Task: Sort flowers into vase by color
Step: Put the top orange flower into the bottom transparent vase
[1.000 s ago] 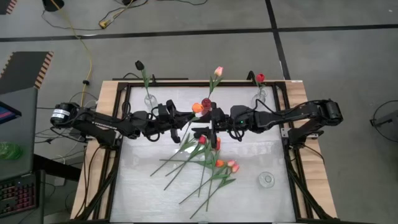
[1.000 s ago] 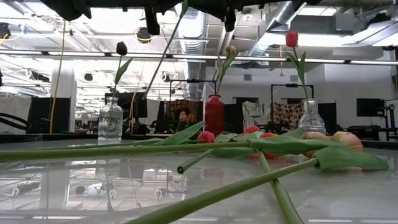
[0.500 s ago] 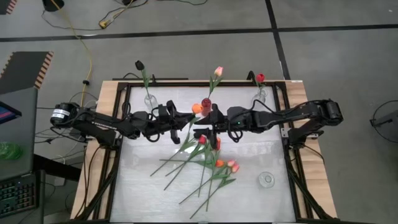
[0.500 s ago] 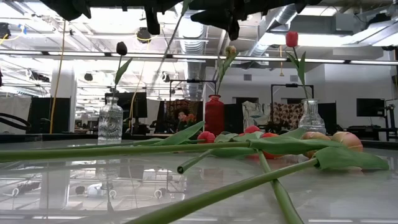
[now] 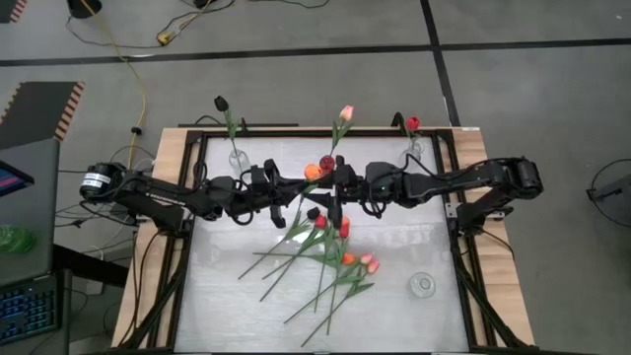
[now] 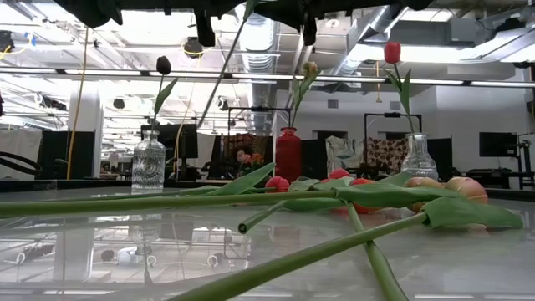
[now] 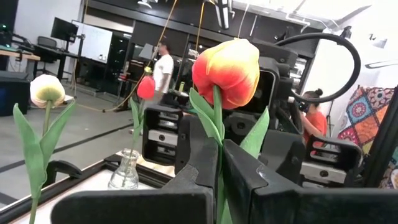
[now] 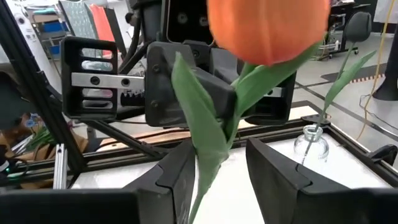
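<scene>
You had the orange tulip (image 5: 313, 172) lifted above the middle of the table, near the red vase (image 5: 326, 164) at the far edge, with the left gripper (image 5: 292, 191) clenched on its stem just below the head. The right gripper (image 5: 338, 190) faced it, its fingers (image 8: 177, 171) either side of the stem and leaf; I could not tell whether they pinched. Three other flowers stood in vases and the rest lay in a loose pile on the table (image 5: 227, 296). That tulip looked light, its thin stem springy and its leaves soft, so it would likely sag or twist if taken low; a hold on bare stem close under the head seemed safest.
</scene>
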Motion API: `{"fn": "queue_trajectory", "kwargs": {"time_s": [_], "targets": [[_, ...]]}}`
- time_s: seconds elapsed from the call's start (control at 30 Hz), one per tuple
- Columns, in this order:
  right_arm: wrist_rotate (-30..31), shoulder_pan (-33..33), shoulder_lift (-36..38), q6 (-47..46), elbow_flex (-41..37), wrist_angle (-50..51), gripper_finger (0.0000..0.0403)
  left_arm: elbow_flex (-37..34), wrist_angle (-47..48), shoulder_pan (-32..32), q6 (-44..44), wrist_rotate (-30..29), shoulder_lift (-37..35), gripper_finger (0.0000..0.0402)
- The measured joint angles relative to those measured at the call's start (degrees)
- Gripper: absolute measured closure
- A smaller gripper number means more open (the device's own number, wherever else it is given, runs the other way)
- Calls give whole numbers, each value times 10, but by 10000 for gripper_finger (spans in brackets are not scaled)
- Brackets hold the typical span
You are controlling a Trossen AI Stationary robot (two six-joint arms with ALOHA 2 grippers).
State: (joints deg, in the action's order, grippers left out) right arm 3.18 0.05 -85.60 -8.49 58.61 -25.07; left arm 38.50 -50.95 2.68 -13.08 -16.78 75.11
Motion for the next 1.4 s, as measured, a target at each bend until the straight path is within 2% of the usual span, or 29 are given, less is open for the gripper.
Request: {"fn": "queue_trajectory", "kwargs": {"time_s": [0.17,0.73,0.87,1.0,1.17,1.4], "targets": [[-2,0,0,1,0,-5,249,0,0,0,0,0,0,401],[-2,0,0,30,0,-7,365,0,0,0,0,-1,0,401],[-2,0,0,30,0,-7,381,0,0,0,2,-1,0,398],[-2,2,1,30,0,-5,380,0,0,0,7,0,0,376],[-4,5,18,30,0,37,381,0,1,0,31,0,0,327],[-2,27,111,30,0,153,381,0,1,0,60,-1,0,277]]}}
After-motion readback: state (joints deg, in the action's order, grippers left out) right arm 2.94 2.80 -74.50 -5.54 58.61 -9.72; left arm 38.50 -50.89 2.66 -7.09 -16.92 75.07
